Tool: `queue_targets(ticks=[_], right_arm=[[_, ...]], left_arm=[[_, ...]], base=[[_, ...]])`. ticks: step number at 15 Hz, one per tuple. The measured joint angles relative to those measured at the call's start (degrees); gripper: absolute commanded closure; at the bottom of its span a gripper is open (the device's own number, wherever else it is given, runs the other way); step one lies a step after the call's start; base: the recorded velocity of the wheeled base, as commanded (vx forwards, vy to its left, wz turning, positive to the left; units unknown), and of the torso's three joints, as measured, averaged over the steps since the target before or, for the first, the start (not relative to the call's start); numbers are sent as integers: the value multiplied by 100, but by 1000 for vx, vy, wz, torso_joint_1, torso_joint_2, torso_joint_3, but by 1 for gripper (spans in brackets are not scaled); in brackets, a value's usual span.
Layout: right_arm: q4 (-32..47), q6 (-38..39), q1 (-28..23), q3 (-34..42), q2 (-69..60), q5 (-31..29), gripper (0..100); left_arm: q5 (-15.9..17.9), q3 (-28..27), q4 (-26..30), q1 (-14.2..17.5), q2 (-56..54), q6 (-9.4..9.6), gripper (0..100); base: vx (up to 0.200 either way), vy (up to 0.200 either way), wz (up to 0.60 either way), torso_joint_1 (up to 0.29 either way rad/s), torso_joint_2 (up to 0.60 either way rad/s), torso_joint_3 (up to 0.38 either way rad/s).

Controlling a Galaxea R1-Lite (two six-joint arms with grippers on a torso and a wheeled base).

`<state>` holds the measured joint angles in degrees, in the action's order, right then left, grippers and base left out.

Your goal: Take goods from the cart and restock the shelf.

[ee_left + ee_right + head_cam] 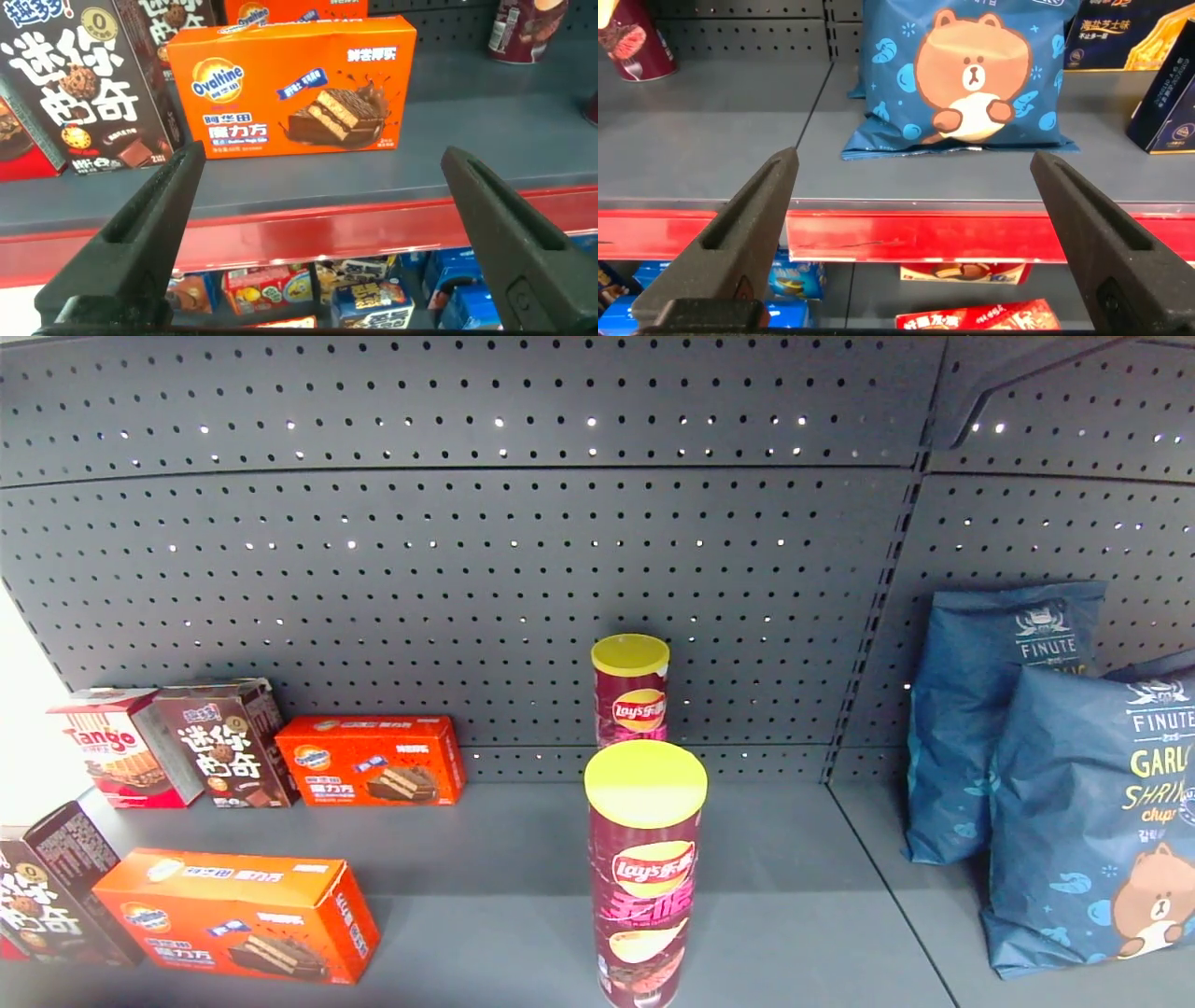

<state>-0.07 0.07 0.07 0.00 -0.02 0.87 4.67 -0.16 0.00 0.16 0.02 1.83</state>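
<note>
RESTOCKING IN PROGRESS: we face the shelf (485, 887) with nothing in hand; our left gripper (320, 161) hangs with its fingers (149, 224) spread wide, an orange wafer box (290, 84) standing upright just beyond the gap between them, past the red shelf edge (308, 229); our right gripper (913, 159) is splayed the same way, a blue snack bag (957, 75) standing beyond its tips; two chip cans (644, 887) stand one behind the other, deeper in and between the two pairs of fingers. We judge the job partly done; bare shelf lies around the cans, and the next item must be fetched from the cart.
</note>
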Motion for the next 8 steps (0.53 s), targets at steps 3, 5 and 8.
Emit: queue_targets(ticks=[3,5,8], right_arm=[[0,-7,-2,0,0,24,0],[2,-5,-2,0,0,26,0],[0,-7,2,0,0,26,0]], left_arm=[[15,-2,0,0,0,24,0],[6,-2,0,0,0,5,0],[6,-5,-2,0,0,13,0]], base=[[-67,0,0,4,2,-1],[0,0,0,0,0,0],[0,0,0,0,0,0]])
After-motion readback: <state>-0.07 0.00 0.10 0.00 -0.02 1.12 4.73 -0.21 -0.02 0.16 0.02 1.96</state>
